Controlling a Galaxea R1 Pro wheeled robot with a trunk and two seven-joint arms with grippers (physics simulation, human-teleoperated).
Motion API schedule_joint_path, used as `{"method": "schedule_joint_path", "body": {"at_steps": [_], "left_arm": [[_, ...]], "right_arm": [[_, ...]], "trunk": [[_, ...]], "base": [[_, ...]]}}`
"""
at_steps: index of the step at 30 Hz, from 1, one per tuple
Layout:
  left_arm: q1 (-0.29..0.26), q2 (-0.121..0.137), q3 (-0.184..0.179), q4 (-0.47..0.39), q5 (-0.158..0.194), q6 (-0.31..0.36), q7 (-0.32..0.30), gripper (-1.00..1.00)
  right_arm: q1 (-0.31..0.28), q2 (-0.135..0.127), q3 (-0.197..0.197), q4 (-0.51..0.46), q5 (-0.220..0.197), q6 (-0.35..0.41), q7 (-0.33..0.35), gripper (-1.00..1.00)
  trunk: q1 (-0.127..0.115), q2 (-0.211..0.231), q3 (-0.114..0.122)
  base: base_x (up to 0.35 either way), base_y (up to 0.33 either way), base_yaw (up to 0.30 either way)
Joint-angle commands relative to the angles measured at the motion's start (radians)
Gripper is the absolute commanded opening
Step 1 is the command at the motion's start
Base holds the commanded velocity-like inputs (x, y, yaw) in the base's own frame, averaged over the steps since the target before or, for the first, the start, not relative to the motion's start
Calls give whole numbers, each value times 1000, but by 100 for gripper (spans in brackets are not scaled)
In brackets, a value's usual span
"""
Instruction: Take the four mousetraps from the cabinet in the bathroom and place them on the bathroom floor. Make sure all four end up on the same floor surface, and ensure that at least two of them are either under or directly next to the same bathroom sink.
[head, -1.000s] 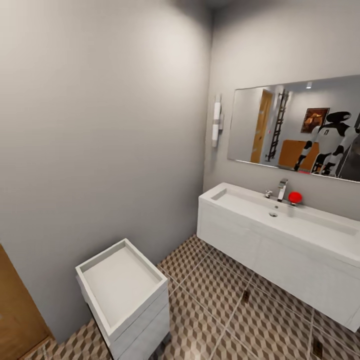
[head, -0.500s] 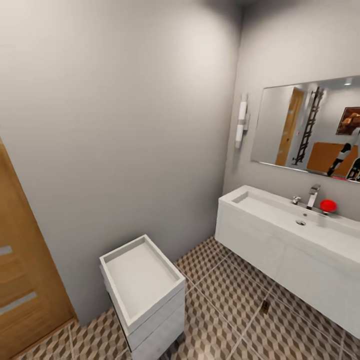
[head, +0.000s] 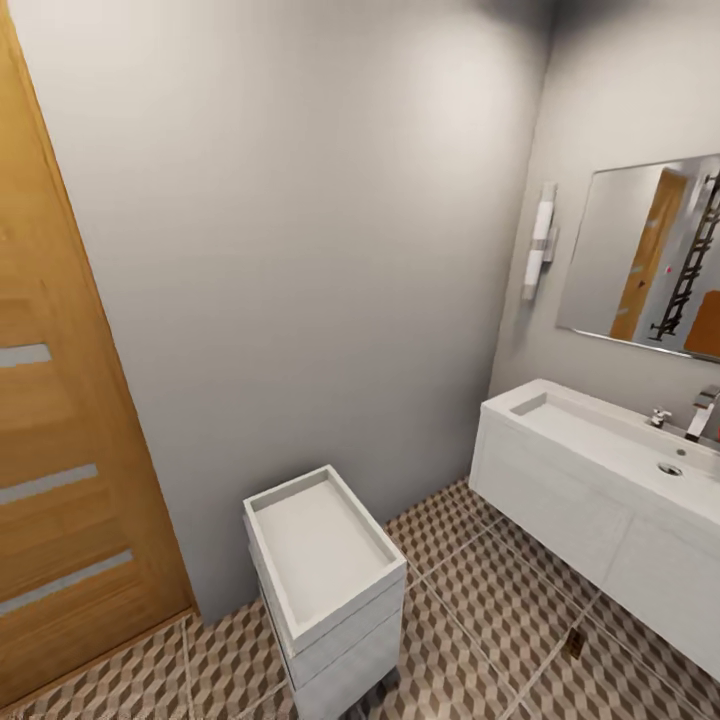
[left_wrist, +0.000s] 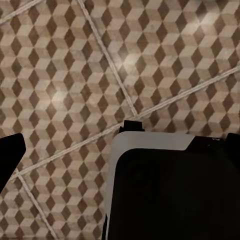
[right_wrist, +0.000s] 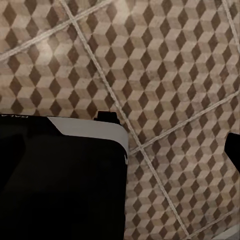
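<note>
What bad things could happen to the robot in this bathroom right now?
The low white drawer unit with a tray top stands out on the cube-patterned tile floor, so the robot might bump it while driving. A tiny dark-brown mousetrap lies by the white wall-hung vanity; rolling close could knock it away.

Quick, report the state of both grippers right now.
Left gripper: cannot be told; the wrist view shows dark robot parts over the tiled floor.
Right gripper: cannot be told, for the same reason.
</note>
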Motion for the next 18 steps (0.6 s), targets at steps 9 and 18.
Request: {"method": "schedule_joint_path", "body": {"at_steps": [9, 18], "left_arm": [[-1, -17, -7, 2, 10, -1, 0, 100], [-1, -31, -7, 2, 10, -3, -1, 100]], "right_arm": [[-2, 1, 6, 3, 5, -1, -3, 100], [-2, 1, 6, 3, 6, 0, 0, 100]], "trunk": [[0, -2, -2], [0, -2, -2]], "base": [[0, 0, 268], [0, 0, 80]]}}
